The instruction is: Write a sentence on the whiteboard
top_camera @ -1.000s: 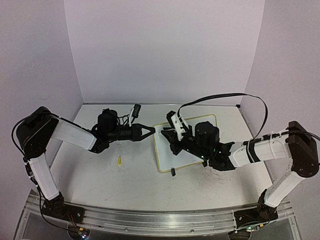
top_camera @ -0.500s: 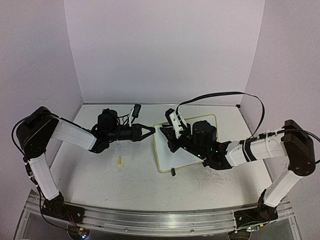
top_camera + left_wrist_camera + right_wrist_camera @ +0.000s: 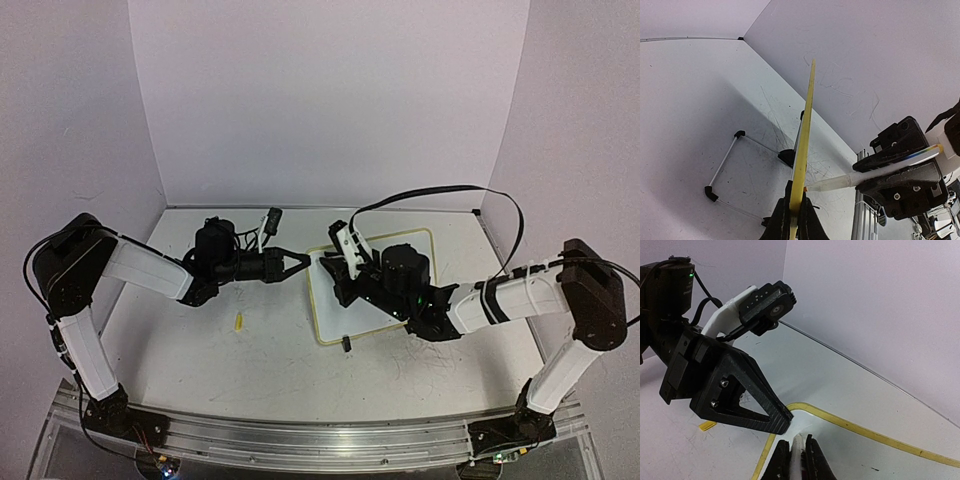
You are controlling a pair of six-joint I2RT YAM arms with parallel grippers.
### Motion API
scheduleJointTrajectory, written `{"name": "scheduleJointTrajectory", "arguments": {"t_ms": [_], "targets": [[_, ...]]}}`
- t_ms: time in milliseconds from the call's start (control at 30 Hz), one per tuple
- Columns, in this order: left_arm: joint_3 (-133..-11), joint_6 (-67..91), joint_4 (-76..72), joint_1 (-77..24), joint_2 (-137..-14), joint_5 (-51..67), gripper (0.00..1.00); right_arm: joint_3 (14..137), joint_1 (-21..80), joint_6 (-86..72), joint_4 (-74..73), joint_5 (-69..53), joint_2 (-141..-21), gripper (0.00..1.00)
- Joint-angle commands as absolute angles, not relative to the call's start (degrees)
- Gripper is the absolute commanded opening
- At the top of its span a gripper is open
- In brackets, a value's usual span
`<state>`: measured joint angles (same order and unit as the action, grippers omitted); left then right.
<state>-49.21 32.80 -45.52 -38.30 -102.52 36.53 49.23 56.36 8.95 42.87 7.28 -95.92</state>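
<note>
Shifted slightly toward 9 o'clock across the whiteboard [image 3: 330, 318] since a second ago, the right pincer [image 3: 796, 444] is now found close beside the left pincer [image 3: 796, 206], which has kept its place. The whiteboard is seen held above the worktop [image 3: 250, 372] just toward 3 o'clock of centre.

Only from the left wrist is the left grip made plain. The board's yellow-green rim is viewed edge-on, pinched between fully closed fingers. From there a white marker [image 3: 865, 176] is also shown whole, clamped in the closed right pincer and pointed at the board's face; contact cannot be judged.

From the right wrist the marker is reduced to a pale sliver between the fingers, and the left pincer's black tip is seen at the board's rounded corner.

A small yellow piece [image 3: 239, 322] lying at 7 o'clock of the left pincer is caught from above and from the right wrist, not from the left.
</note>
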Motion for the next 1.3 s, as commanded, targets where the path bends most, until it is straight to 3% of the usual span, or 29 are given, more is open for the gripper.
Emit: {"name": "scheduleJointTrajectory", "arguments": {"t_ms": [0, 1267], "targets": [[-49.9, 33.6, -47.1, -38.1, -102.1, 38.0, 0.0, 50.3, 56.9, 8.5, 44.5, 9.2, -96.4, 0.0], [-48.9, 33.7, -47.1, -38.2, -101.0, 37.7, 0.0, 46.1, 60.5, 3.4, 43.7, 10.8, -94.4, 0.0]]}}
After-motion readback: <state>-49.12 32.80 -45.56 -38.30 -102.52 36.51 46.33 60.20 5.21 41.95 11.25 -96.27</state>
